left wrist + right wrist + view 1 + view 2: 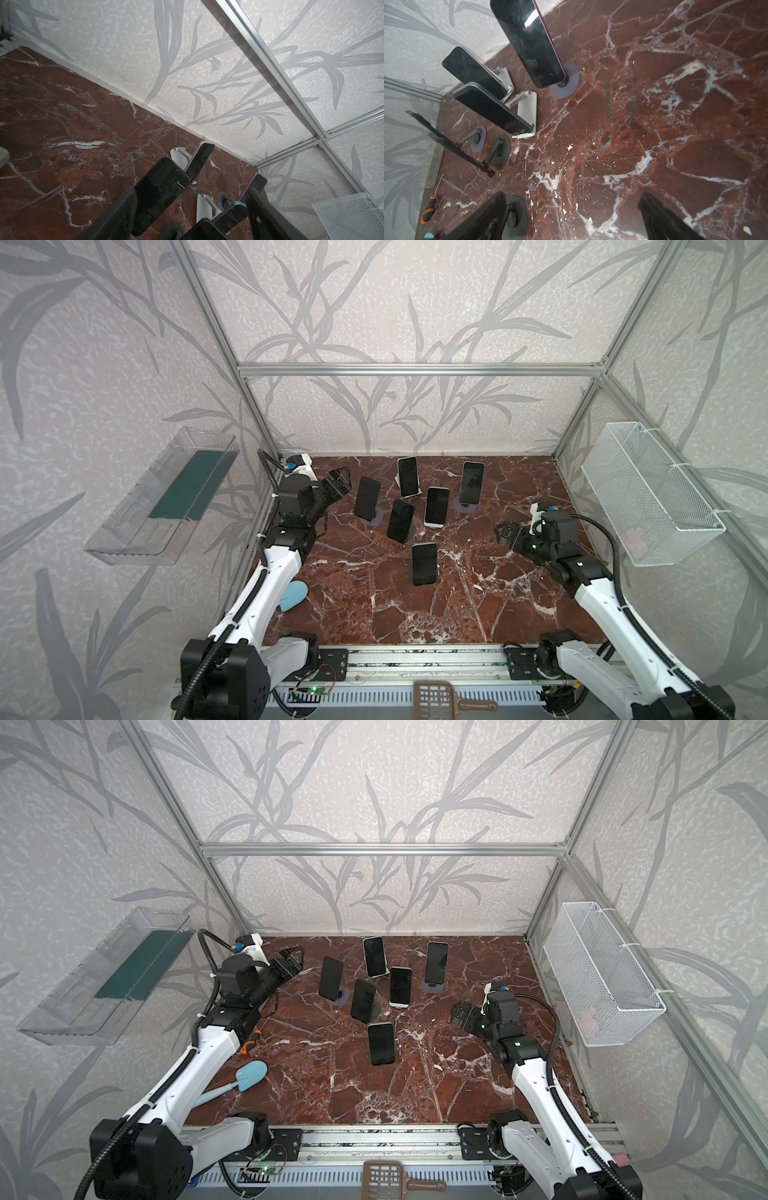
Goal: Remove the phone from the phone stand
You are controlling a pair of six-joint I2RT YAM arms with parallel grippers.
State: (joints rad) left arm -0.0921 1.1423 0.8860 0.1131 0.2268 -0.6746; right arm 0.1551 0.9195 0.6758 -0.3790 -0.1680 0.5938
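Left tool: we are seeing the left tool (343, 483) hovering at the far left of the table (498, 605), its jaws standing apart. In the left wrist view its two dark fingers (122, 212) are framing an open gap, clamping nothing.
Phone: we are finding the phone (367, 498) just to the right of the left tool in both top views, with a strip of table showing between them. It is leaning back with its dark screen facing the front of the table. In the left wrist view it is sitting beyond the fingertips.
Stand: we are seeing the stand (377, 517) carrying the phone, its round grey base resting on the table under the phone's lower edge.
Right tool: we are seeing the right tool (503, 533) hanging low on the right side of the table, well apart from the phone. Its fingers (660, 218) are spreading wide and gripping nothing.
Other phones: we are counting five other phones (436, 506), each propped on its own support, clustering to the right of the phone across the middle of the table.
Blue scoop: we are seeing a blue scoop (293, 595) lying beside the left arm near the table's left edge.
Screwdriver: we are noticing a screwdriver (251, 1042) with an orange and black handle lying by the left arm.
Wire basket: we are seeing a white wire basket (648, 493) hanging on the right wall.
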